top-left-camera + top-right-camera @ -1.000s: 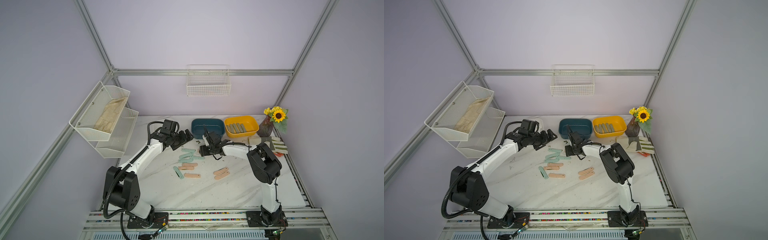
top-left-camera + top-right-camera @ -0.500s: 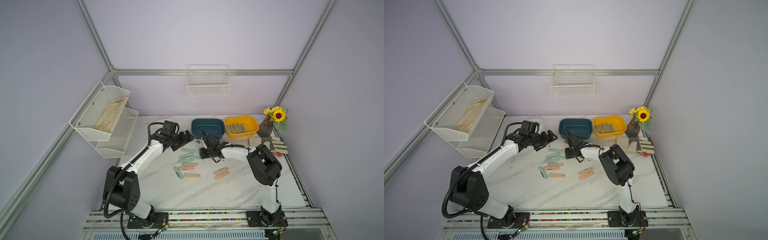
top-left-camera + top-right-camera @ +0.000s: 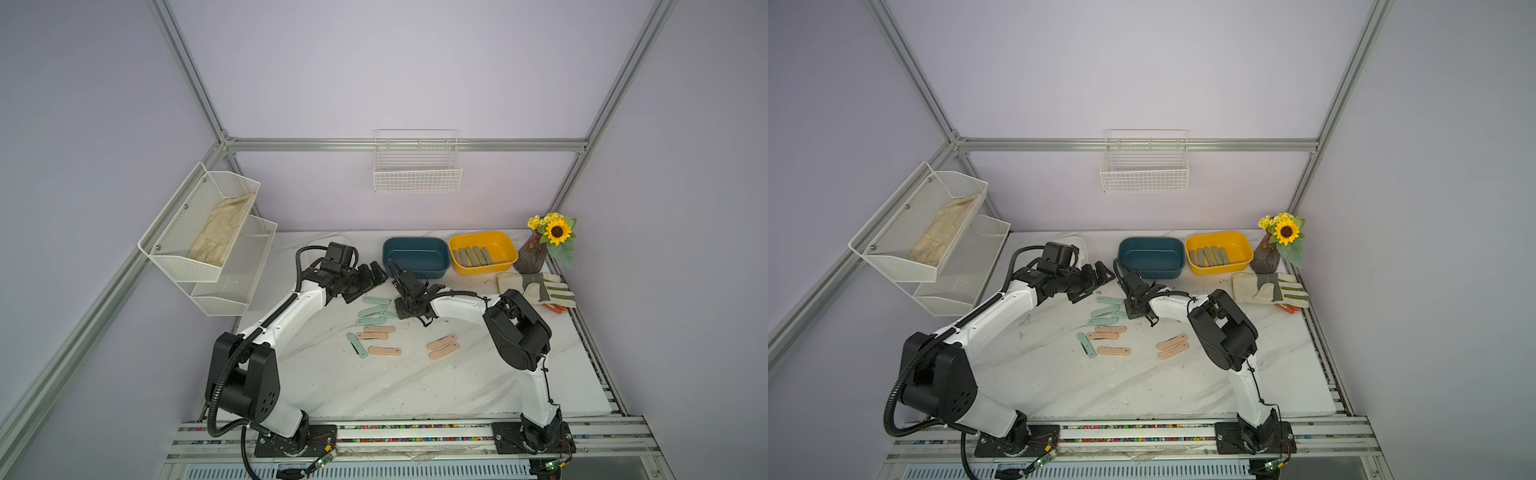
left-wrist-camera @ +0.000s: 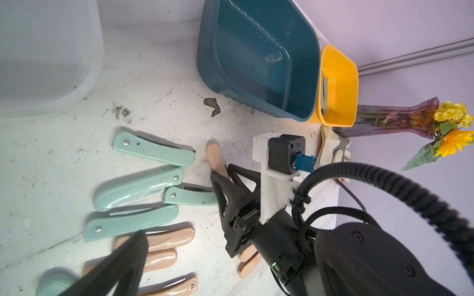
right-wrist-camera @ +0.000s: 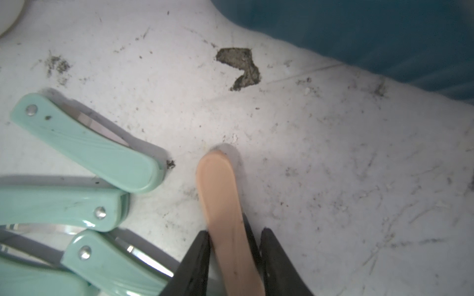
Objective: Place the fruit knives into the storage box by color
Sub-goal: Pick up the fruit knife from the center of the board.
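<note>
My right gripper (image 5: pixel 234 235) is down at the table, closing on one peach pink fruit knife (image 5: pixel 220 194) whose free end rests on the marble; the left wrist view shows that knife (image 4: pixel 214 153) too. Mint green knives (image 3: pixel 374 309) lie just to its left and more pink knives (image 3: pixel 384 351) nearer the front. Olive knives (image 3: pixel 471 256) lie in the yellow box (image 3: pixel 486 269). The blue box (image 3: pixel 419 272) is empty. In both top views my left gripper (image 3: pixel 368 284) (image 3: pixel 1096 282) hovers open behind the mint knives, holding nothing.
A white box (image 4: pixel 51 51) sits at the back left behind my left arm. A striped work glove (image 3: pixel 536 286) and a sunflower vase (image 3: pixel 532 255) stand at the right. A wire rack (image 3: pixel 208 237) hangs on the left wall, a wire basket (image 3: pixel 417 166) on the back wall.
My right gripper has moved left and down to the table and its jaws have narrowed around the pink knife. The left arm has stayed still.
</note>
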Controlling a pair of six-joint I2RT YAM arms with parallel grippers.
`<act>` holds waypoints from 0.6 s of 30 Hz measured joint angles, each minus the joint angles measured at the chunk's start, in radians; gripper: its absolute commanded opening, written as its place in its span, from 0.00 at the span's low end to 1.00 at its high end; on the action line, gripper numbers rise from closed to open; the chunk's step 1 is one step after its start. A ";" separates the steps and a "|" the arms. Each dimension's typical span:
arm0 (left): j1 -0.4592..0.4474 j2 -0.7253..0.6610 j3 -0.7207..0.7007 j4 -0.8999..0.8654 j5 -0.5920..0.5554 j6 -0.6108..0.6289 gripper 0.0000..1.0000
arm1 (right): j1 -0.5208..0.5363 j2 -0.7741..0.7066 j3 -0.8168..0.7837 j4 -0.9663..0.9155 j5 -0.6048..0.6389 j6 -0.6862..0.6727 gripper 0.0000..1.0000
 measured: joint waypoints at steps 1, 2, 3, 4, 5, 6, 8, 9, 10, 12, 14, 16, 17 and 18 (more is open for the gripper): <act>0.000 0.000 0.000 0.000 0.000 0.000 1.00 | 0.000 0.000 0.000 0.000 0.005 0.000 0.33; 0.000 0.000 0.000 0.000 0.000 0.000 1.00 | 0.000 0.001 0.002 -0.001 0.009 0.000 0.32; 0.000 0.000 0.000 0.000 0.000 0.000 1.00 | 0.000 0.002 0.004 -0.003 0.012 0.000 0.32; 0.000 0.000 0.000 0.000 0.000 0.000 1.00 | 0.000 0.004 0.006 -0.003 0.014 0.000 0.31; 0.000 0.000 0.000 0.000 0.000 0.000 1.00 | 0.000 0.005 0.009 -0.005 0.016 0.000 0.30; 0.000 0.000 0.000 0.000 0.001 -0.001 1.00 | 0.000 0.006 0.010 -0.005 0.017 0.000 0.29; 0.000 0.000 0.000 0.000 0.001 -0.002 1.00 | 0.000 0.006 0.011 -0.006 0.017 0.002 0.26; 0.000 0.000 0.000 0.000 0.002 -0.002 1.00 | 0.000 0.006 0.011 -0.005 0.016 0.002 0.25; 0.000 0.000 0.000 0.001 0.002 -0.002 1.00 | 0.000 0.006 0.011 -0.005 0.016 0.003 0.25; 0.000 0.000 0.000 0.001 0.003 -0.002 1.00 | 0.000 0.006 0.011 -0.005 0.015 0.003 0.25; 0.000 0.000 0.000 0.001 0.003 -0.003 1.00 | 0.000 0.006 0.011 -0.004 0.013 0.003 0.24; 0.000 0.000 0.000 0.002 0.003 -0.005 1.00 | 0.000 0.005 0.011 -0.004 0.011 0.003 0.24; 0.000 0.000 0.000 0.002 0.003 -0.006 1.00 | 0.000 0.004 0.011 -0.005 0.009 0.004 0.24; 0.000 0.000 0.000 0.002 0.003 -0.006 1.00 | 0.000 0.004 0.012 -0.005 0.006 0.004 0.24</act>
